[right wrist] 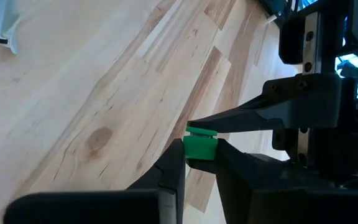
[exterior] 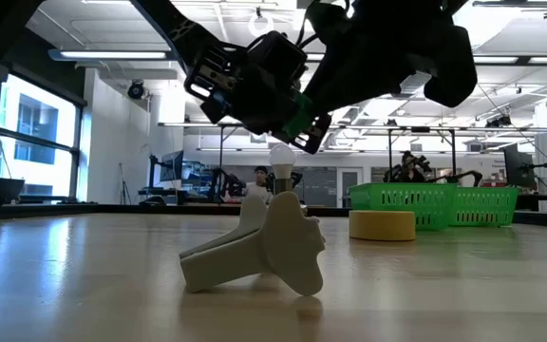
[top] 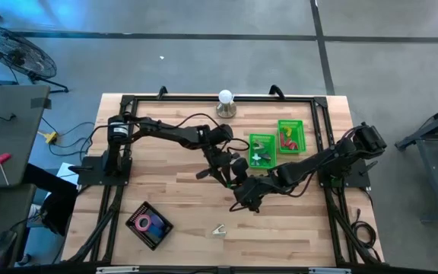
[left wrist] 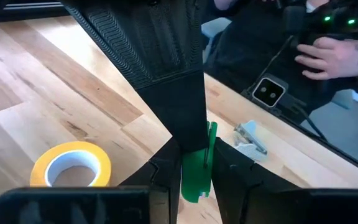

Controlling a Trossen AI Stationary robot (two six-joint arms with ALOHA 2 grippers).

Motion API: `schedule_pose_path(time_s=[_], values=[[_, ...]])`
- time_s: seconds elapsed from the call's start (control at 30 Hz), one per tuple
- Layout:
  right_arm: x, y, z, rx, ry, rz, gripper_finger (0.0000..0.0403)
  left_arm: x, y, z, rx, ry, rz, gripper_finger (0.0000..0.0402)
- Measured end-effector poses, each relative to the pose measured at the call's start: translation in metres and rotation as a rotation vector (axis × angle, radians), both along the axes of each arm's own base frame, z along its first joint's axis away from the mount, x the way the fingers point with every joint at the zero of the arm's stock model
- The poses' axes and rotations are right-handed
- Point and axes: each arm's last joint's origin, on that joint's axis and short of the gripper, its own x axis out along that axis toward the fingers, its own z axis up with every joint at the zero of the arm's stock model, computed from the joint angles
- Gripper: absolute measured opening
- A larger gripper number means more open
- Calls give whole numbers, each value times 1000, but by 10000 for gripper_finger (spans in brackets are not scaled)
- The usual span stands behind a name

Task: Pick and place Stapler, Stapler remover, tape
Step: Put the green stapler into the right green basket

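Note:
A small green stapler [left wrist: 196, 167] hangs above the middle of the table between both grippers. My left gripper [top: 233, 166] reaches in from the table's left and my right gripper [top: 246, 192] from its right; both are shut on the stapler. The white stapler remover [exterior: 264, 252] lies on its side on the wood near the near edge [top: 218, 230]. A yellow tape roll [left wrist: 73, 165] lies flat on the table below the grippers. More tape rolls [top: 149, 223], pink and purple among them, sit in a black tray. My left gripper pinches the green stapler's narrow end [left wrist: 196, 180] between its two fingers, one finger on its top and one on its underside. The stapler is lifted clear of the table [exterior: 300, 116]. My right gripper pinches the stapler's other end [right wrist: 200, 149] between its fingers [right wrist: 169, 165]. The left gripper's finger [right wrist: 241, 118] lies along the stapler's top just beyond them.
Two green bins [top: 262, 149] [top: 290, 135] stand right of centre toward the far edge, with small items in them. A bulb-shaped thing [top: 226, 103] stands at the far edge. A person's hand [left wrist: 334, 53] shows beyond the near edge. Bare wood lies between tray and arms.

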Motion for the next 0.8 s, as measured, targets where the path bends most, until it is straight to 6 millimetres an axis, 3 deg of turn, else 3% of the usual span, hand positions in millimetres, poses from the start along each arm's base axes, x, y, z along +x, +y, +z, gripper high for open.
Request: schedule_pose_path(time_s=[0.43,0.8], values=[[-2,-4,-3,17,38,-31,54,2,1,-1,66,10,74,71],[-2,-4,-3,20,39,-43,54,2,2,0,82,11,100,163]])
